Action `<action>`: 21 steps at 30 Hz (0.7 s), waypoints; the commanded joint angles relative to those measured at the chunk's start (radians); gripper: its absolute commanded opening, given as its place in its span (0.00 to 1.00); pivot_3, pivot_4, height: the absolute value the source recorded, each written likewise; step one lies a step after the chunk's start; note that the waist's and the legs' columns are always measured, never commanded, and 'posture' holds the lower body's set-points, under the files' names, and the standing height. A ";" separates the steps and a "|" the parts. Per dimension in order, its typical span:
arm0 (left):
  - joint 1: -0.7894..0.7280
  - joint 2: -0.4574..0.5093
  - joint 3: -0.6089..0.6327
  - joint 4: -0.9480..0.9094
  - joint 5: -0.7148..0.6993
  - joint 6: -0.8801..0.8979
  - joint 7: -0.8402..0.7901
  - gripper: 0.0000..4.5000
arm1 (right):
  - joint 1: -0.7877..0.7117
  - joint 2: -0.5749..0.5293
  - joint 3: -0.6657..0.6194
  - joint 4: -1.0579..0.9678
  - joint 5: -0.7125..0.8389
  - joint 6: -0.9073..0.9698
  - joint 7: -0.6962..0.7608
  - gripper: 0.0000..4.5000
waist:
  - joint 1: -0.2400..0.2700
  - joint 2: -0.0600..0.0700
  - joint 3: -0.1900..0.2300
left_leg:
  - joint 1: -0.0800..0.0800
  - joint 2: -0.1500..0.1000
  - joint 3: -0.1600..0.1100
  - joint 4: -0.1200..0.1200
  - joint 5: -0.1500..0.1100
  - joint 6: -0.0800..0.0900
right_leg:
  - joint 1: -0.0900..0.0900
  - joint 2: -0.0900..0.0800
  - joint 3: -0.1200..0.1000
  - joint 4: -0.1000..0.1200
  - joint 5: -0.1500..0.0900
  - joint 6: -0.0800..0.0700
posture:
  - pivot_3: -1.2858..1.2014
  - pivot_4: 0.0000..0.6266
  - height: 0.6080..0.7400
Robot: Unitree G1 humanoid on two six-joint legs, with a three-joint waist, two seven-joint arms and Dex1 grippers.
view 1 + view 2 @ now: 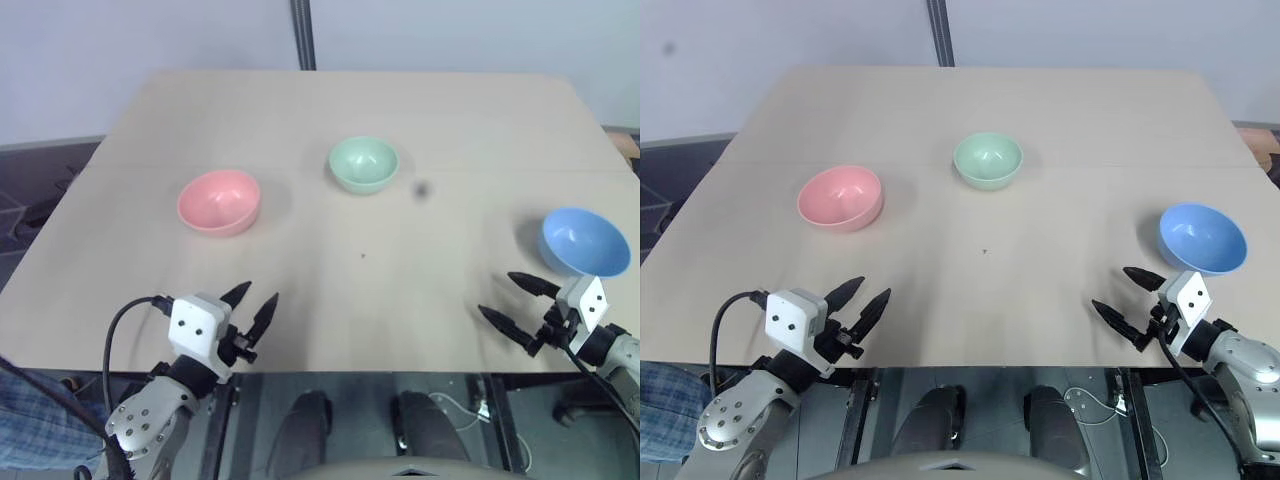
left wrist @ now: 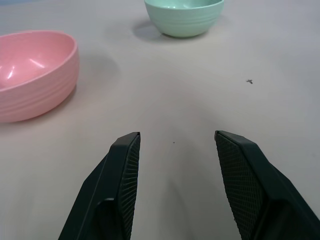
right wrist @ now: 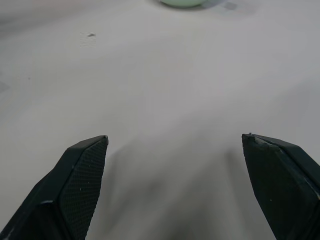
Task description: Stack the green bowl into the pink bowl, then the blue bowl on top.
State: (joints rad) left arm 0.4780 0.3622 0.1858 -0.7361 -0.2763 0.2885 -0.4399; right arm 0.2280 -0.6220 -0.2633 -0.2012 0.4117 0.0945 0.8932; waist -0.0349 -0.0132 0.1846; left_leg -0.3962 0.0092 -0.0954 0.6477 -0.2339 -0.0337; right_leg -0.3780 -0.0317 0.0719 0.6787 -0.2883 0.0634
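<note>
Three bowls are sitting apart on the surface (image 1: 420,300): pink bowl (image 1: 219,202) left, green bowl (image 1: 364,164) centre, blue bowl (image 1: 584,241) right. Left hand (image 1: 255,306) is part open and right hand (image 1: 516,301) is wide open, both empty. Green's rim needs gripping first.

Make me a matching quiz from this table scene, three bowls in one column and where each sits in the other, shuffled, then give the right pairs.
Things:
1. small round salmon-pink plastic bowl
2. small round mint-green plastic bowl
3. small round sky-blue plastic bowl

Places:
A. near the table's right edge, just beyond the right gripper
B. on the left, ahead of the left gripper
C. farthest back, near the middle

Pairs: 1-B, 2-C, 3-A
</note>
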 commanded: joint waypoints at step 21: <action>-0.241 0.084 0.003 0.066 0.074 0.192 0.088 0.56 | -0.006 -0.082 -0.051 -0.293 0.309 0.117 0.135 1.00 | 0.001 0.000 0.000 | 0.000 0.000 -0.001 0.000 0.000 0.000 | 0.000 0.000 -0.001 0.000 0.000 0.000 | 0.52 0.24 1.00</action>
State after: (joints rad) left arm 0.2627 0.4242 0.1562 -0.6772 -0.2260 0.4665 -0.3715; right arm 0.2205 -0.6917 -0.2915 -0.4432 0.6878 0.1988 1.0193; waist -0.0337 -0.0135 0.1845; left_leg -0.3964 0.0092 -0.0969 0.6478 -0.2339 -0.0336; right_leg -0.3778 -0.0313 0.0707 0.6789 -0.2882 0.0636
